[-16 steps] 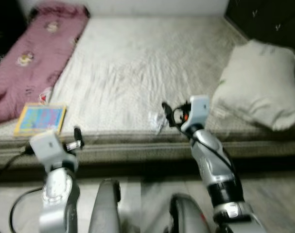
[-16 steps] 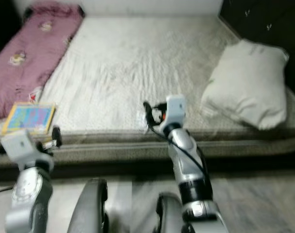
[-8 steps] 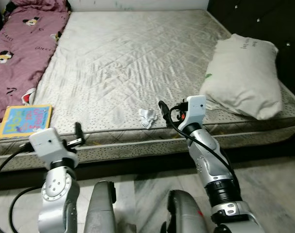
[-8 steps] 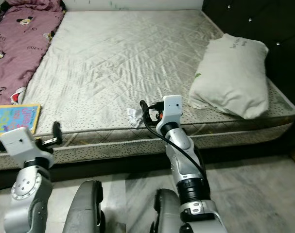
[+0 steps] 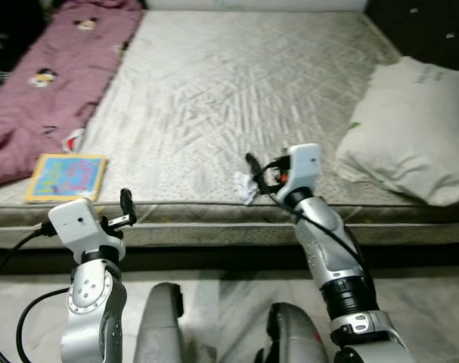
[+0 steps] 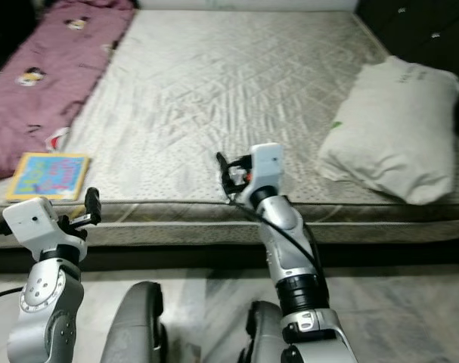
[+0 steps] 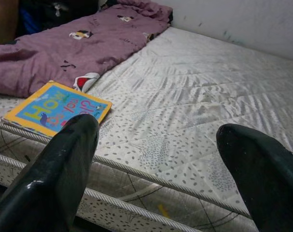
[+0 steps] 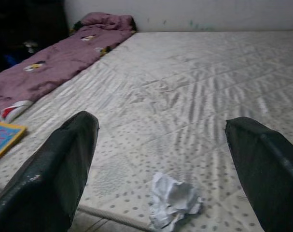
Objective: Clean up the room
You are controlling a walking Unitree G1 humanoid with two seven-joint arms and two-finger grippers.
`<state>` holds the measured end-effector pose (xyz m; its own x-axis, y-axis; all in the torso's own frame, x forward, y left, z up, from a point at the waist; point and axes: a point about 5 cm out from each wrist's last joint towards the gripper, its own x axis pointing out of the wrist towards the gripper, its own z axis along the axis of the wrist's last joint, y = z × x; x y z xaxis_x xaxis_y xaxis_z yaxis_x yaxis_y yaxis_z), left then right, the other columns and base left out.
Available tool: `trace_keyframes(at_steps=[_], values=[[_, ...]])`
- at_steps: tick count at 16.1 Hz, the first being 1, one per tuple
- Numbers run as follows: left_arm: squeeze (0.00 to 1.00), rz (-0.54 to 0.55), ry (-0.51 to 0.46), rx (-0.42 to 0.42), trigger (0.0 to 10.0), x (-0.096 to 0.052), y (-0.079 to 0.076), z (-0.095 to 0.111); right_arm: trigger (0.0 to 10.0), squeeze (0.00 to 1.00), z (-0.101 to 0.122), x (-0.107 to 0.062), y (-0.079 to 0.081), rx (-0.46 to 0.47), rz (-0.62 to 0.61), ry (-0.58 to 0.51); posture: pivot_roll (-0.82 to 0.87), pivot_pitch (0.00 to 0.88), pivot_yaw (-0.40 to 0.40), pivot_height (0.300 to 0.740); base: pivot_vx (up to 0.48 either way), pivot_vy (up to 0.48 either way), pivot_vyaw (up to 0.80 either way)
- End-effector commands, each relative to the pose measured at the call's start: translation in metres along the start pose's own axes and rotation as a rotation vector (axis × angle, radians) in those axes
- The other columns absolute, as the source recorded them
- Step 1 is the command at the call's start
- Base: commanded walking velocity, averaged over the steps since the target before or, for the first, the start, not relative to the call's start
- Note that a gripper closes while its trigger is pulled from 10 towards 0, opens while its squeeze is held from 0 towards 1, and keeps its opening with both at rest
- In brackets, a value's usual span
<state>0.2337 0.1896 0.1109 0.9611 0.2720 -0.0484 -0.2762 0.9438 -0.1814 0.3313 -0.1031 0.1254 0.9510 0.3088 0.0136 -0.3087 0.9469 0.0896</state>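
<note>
Big bare mattress [image 5: 237, 98] ahead, purple blanket [image 5: 48, 83] along its left side, white pillow [image 5: 414, 128] on the right. A colourful book [image 5: 66, 175] lies near the front edge. The right gripper [image 8: 160, 159], fingers spread wide, hovers just short of the crumpled paper [image 8: 175, 199] at the mattress edge. The left gripper [image 7: 170, 159] is released too, near the book.

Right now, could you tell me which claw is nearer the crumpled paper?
Right. The right claw hovers open just before the crumpled paper; the left claw is off beside the book.
</note>
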Motion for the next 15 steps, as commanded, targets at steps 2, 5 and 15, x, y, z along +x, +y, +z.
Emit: trace_keyframes(at_steps=[2,5,15], values=[[0.0,-0.007,-0.01,0.0,10.0,0.0013,0.0001,0.0033,10.0,0.0,-0.0004,0.001,0.003,0.004,0.009,0.002,-0.01,0.084,-0.024,0.627,0.276,0.0,0.0],[0.0,-0.009,-0.011,-0.007,10.0,0.0016,-0.0006,0.0033,10.0,0.0,-0.0001,0.0017,0.0025,0.002,0.011,0.003,-0.01,0.085,-0.025,0.627,0.307,0.0,0.0],[0.0,-0.015,0.011,-0.003,10.0,0.0019,-0.0021,0.0003,10.0,0.0,0.0022,0.002,0.007,-0.031,0.038,-0.02,-0.01,0.074,-0.026,0.627,0.206,0.0,0.0]])
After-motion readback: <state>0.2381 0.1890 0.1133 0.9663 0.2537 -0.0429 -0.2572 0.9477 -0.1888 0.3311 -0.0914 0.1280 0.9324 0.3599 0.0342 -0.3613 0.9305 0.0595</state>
